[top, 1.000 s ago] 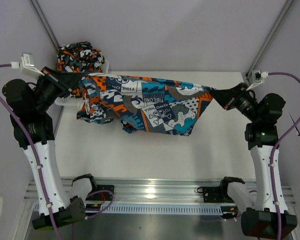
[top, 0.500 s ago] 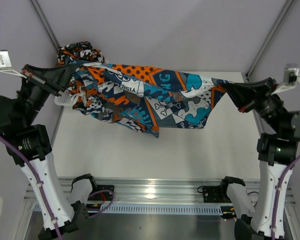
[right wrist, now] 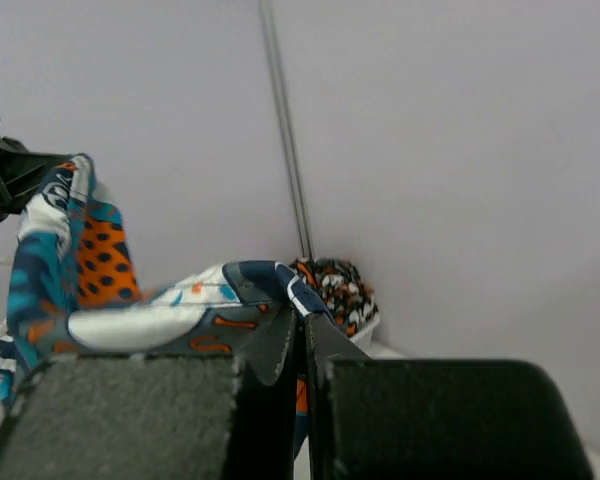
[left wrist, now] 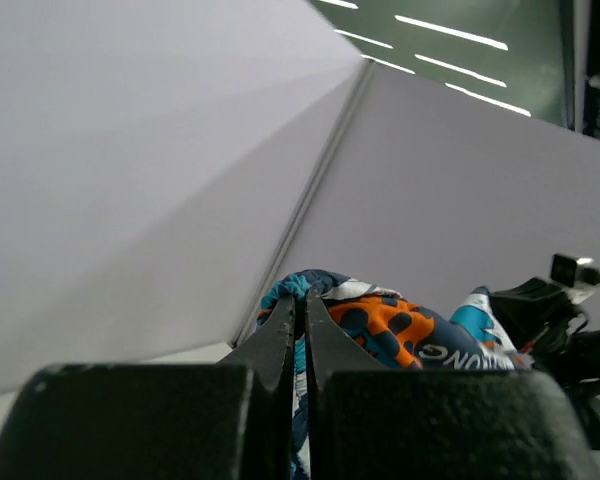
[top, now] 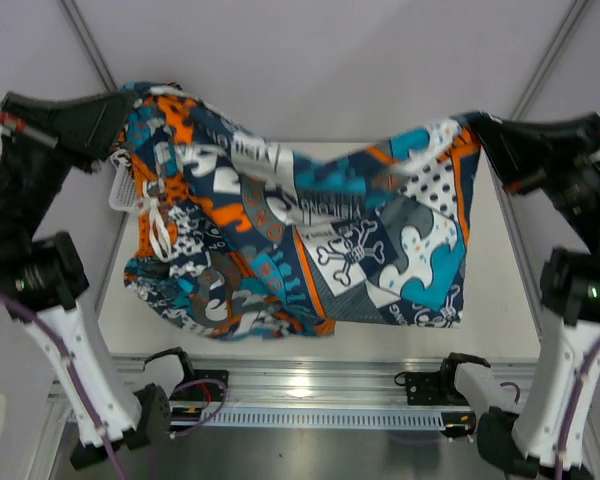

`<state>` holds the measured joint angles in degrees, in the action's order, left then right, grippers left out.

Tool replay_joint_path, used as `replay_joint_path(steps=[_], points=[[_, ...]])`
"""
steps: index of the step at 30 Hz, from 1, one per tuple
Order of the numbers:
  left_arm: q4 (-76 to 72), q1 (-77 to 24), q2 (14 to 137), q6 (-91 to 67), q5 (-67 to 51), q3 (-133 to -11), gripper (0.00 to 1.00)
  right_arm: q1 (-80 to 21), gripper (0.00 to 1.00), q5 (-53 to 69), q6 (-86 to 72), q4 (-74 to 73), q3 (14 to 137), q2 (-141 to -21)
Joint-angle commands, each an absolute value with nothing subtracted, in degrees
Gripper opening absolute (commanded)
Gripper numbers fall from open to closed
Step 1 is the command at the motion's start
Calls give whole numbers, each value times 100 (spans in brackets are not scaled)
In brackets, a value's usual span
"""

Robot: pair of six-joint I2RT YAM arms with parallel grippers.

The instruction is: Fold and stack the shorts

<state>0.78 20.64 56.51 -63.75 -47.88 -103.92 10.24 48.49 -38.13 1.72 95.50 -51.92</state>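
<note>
The teal, orange and white skull-print shorts (top: 310, 230) hang spread out in the air between my two arms, above the table (top: 505, 300). My left gripper (top: 120, 105) is shut on their upper left corner, and in the left wrist view the cloth (left wrist: 400, 330) bunches past the pinched tips of that gripper (left wrist: 302, 300). My right gripper (top: 480, 125) is shut on the upper right corner, where a navy hem (right wrist: 270, 280) folds over the tips of that gripper (right wrist: 302, 318). The camouflage shorts (right wrist: 335, 285) lie heaped in the basket at the far corner, hidden in the top view.
The white mesh basket (top: 120, 190) shows at the table's back left, mostly behind the hanging cloth, and its rim (right wrist: 365, 330) shows in the right wrist view. Grey walls close in the back and sides. A metal rail (top: 310, 385) runs along the near edge.
Both arms have risen, lifting the skull-print shorts high. The cloth, stretched low across the table's back before, now hangs down as a wide sheet over most of the table.
</note>
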Motion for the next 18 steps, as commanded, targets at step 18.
replay_joint_path(steps=[18], points=[[896, 2127, 4457, -6065, -4482, -10248, 0, 1081, 0, 4869, -3999, -782, 10064, -4580]])
